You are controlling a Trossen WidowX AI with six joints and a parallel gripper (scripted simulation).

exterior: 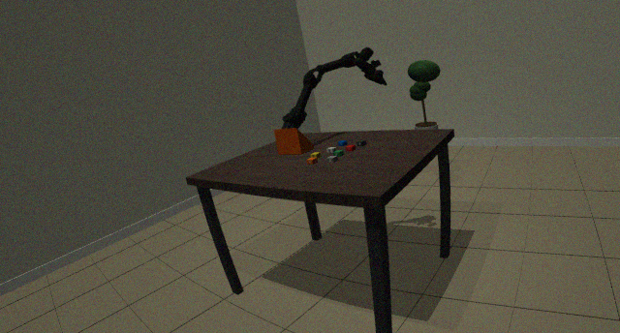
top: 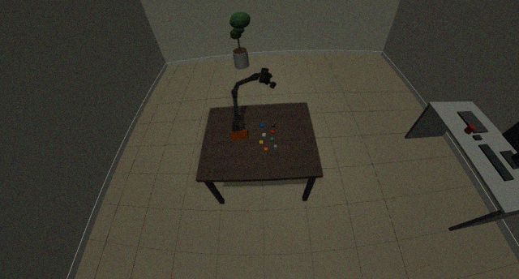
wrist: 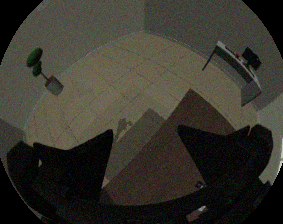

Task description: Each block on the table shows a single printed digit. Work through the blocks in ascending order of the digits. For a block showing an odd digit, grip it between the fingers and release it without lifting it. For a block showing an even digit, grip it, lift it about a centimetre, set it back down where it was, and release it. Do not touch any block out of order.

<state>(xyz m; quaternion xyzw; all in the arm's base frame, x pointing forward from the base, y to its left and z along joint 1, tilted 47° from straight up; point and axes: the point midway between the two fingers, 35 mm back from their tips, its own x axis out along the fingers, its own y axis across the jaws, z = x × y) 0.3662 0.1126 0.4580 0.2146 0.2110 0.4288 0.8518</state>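
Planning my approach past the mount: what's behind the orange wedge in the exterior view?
The arm's base rises behind the orange wedge; the tabletop directly behind its face is hidden.

Hand [exterior: 380,77] open, high over tabletop [exterior: 310,175] | small coloured blocks [exterior: 351,148] below it | orange wedge [exterior: 290,141] lower, toward arm's foot

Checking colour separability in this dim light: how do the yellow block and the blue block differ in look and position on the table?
The yellow block is bright and stands out; the blue block is darker against the brown top. In the exterior view, the yellow block sits nearer the camera, the blue block farther back. Both are small and rest on the table, digits unreadable.
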